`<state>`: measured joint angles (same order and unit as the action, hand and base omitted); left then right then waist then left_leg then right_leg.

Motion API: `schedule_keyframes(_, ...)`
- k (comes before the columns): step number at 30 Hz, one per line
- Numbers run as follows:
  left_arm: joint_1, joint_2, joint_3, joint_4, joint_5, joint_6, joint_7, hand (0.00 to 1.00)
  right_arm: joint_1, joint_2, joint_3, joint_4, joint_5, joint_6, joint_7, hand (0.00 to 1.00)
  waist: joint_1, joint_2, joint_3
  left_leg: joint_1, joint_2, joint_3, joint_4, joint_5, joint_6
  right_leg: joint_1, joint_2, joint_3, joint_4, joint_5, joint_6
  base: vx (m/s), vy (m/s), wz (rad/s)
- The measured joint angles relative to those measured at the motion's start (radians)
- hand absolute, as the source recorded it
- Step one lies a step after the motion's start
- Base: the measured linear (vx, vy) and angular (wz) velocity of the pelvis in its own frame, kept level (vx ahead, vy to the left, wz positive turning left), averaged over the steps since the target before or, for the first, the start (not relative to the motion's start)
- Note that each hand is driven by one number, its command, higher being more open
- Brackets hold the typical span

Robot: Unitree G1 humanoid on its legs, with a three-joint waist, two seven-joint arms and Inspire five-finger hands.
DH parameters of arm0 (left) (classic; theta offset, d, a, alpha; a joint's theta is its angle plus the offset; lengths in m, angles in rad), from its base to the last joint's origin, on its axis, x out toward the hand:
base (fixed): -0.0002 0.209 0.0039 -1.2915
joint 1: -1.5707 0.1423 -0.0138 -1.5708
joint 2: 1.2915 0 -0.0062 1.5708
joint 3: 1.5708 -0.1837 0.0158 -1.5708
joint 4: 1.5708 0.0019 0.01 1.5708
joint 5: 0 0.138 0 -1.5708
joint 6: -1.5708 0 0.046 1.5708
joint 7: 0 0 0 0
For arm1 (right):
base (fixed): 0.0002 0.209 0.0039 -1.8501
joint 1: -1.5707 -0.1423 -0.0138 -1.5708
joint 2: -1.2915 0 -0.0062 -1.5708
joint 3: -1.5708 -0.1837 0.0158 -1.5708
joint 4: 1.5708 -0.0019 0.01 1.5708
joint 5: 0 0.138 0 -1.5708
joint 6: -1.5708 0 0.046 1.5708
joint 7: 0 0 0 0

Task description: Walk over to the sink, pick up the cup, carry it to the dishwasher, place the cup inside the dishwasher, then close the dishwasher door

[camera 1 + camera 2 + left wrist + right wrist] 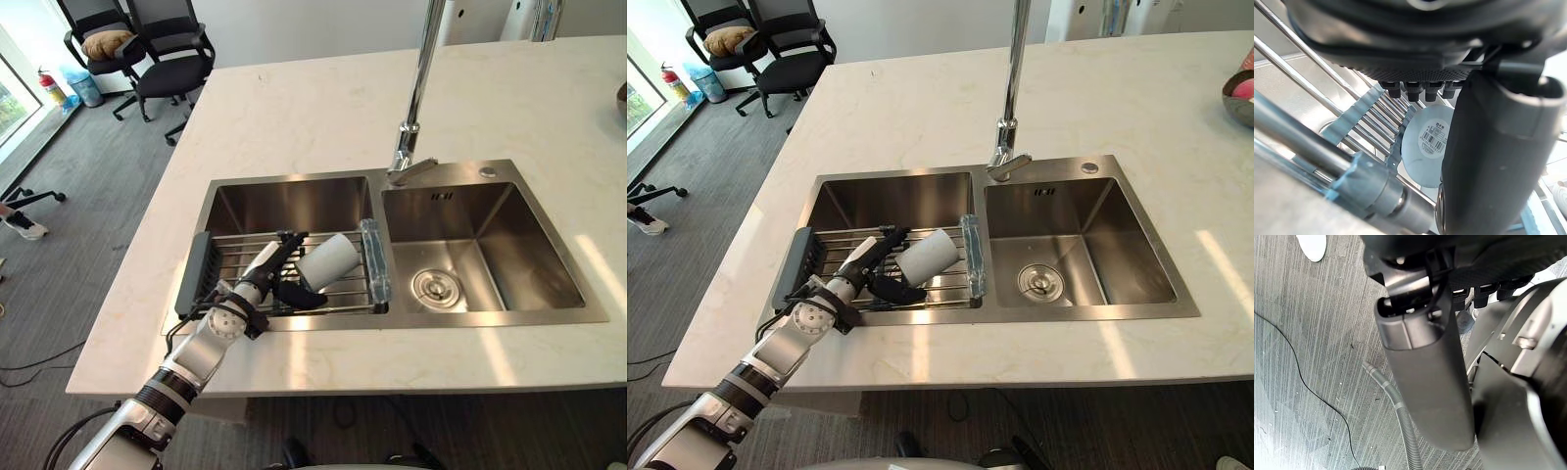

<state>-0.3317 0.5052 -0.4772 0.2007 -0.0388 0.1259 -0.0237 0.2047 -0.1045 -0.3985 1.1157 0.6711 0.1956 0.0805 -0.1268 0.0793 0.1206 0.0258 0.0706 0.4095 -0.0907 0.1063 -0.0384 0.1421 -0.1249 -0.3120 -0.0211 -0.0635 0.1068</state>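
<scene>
A brushed stainless-steel sink [490, 250] with a dull sheen is set at centre frame into a pale, smooth, marble-look countertop [294, 108]. Above it, a polished, mirror-bright metal faucet [423, 69] is seen. A rack [235, 245] of shiny metal rods with grey plastic ends is laid across the left bowl. On it, a smooth matt white cup [328, 259] is seen beside the left hand [1488, 161] of dark matt plastic. Grey carpet [69, 225] is seen at left.
</scene>
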Motion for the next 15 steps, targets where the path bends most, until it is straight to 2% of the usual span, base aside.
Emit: schedule_keyframes(15,-0.011,0.008,-0.005,-0.011,-0.061,0.012,-0.006,1.0,0.001,0.0,0.012,0.0,0.013,0.0,0.0,1.0,0.0,-0.004,0.01,0.001,0.0,0.001,0.0,0.0,0.0,0.0,0.0,0.001,0.002,0.0,0.0,0.0,0.0,0.0)
